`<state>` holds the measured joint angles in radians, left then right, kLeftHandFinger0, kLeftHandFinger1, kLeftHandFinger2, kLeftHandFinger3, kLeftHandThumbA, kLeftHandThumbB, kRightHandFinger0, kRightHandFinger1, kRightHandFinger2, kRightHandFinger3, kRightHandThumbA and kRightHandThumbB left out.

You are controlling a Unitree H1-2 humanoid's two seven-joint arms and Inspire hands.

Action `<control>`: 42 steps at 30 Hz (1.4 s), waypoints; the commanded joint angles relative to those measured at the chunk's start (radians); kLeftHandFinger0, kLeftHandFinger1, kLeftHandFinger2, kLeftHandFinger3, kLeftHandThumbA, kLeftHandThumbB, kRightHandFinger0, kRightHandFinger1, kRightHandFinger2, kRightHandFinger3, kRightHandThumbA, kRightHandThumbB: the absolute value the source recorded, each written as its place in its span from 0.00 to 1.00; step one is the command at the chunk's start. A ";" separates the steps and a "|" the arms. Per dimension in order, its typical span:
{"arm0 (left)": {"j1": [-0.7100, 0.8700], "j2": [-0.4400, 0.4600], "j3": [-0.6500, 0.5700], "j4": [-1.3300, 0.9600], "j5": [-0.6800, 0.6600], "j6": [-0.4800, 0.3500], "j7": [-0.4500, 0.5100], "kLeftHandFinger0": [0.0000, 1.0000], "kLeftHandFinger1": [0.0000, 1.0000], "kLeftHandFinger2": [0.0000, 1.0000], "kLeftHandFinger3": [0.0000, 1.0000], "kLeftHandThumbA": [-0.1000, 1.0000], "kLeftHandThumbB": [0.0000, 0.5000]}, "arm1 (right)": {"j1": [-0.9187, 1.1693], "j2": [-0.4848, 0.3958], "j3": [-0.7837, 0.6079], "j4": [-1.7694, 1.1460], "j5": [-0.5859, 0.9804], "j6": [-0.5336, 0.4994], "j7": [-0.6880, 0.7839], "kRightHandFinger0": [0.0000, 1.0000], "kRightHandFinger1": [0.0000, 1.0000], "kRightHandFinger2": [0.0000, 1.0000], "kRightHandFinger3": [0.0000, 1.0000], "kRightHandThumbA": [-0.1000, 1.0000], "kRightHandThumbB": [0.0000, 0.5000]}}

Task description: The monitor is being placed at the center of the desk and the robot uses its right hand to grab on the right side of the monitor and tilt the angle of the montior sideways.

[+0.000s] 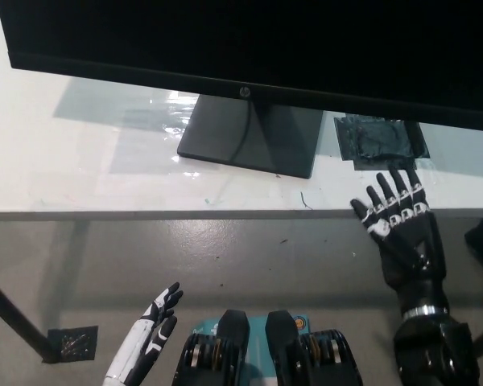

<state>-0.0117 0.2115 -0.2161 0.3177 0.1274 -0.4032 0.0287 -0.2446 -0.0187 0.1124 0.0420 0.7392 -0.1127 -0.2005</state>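
Fingers of my right hand were spread and empty at the bench edge; the monitor stretched sideways beyond them, its right side nearest; left hand hung low, released.

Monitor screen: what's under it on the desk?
Under the monitor sit its dark stand base, a cable running down it, and a black taped patch on the white desk. The stand neck and the desk further back are hidden by the screen.

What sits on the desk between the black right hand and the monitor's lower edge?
In the head view, a black tape patch lies on the white desk between the open right hand and the monitor; otherwise bare.
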 commanded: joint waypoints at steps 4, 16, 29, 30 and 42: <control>-0.027 0.023 -0.006 -0.027 0.010 -0.067 0.033 1.00 1.00 1.00 1.00 1.00 0.61 | -0.169 0.093 -0.183 0.047 0.458 0.219 0.167 1.00 1.00 1.00 1.00 1.00 0.62; -0.025 0.023 -0.006 -0.029 0.010 -0.067 0.038 1.00 1.00 1.00 1.00 1.00 0.61 | -0.239 0.130 -0.295 0.201 0.424 0.282 0.212 1.00 1.00 1.00 1.00 1.00 0.59; 0.000 0.026 -0.020 -0.030 -0.008 -0.067 0.037 1.00 1.00 1.00 1.00 1.00 0.63 | -0.335 0.127 -0.417 0.396 0.367 0.305 0.265 1.00 1.00 1.00 1.00 1.00 0.64; 0.000 0.026 -0.020 -0.029 -0.009 -0.067 0.037 1.00 1.00 1.00 1.00 1.00 0.64 | -0.341 0.127 -0.422 0.403 0.364 0.305 0.266 1.00 1.00 1.00 1.00 1.00 0.64; -0.003 0.028 -0.026 -0.027 0.004 -0.067 0.052 1.00 1.00 1.00 1.00 1.00 0.64 | -0.428 0.106 -0.484 0.505 0.340 0.314 0.311 1.00 1.00 1.00 1.00 1.00 0.67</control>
<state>-0.0121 0.2259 -0.2364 0.3119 0.1290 -0.4305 0.0513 -0.5983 0.0980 -0.3516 0.5311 1.0879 0.1891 0.0508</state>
